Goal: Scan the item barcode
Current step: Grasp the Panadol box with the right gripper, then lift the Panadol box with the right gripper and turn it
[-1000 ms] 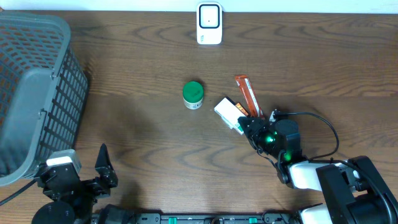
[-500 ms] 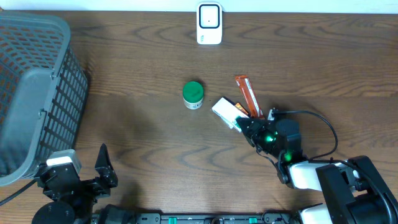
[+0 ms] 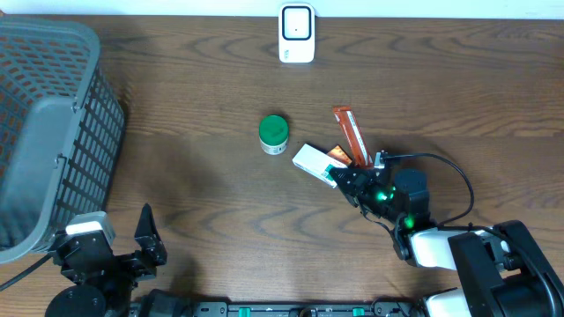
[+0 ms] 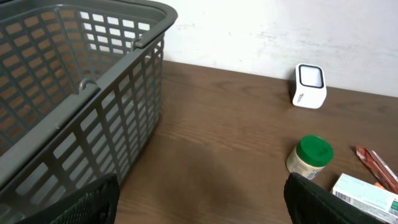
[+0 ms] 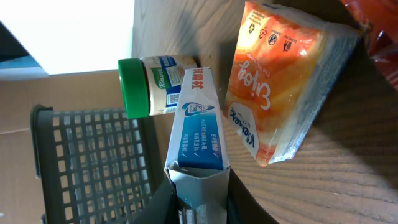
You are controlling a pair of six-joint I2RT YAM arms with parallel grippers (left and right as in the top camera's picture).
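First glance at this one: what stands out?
The right gripper grips a white-and-blue box right of centre, beside an orange packet. A green-lidded jar stands just left of the box, and a big grey basket fills the left edge.

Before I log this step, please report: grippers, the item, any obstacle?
Left gripper open. Right gripper shut on toothpaste box, far from scanner. Tissue pack close beside it; jar nearby.
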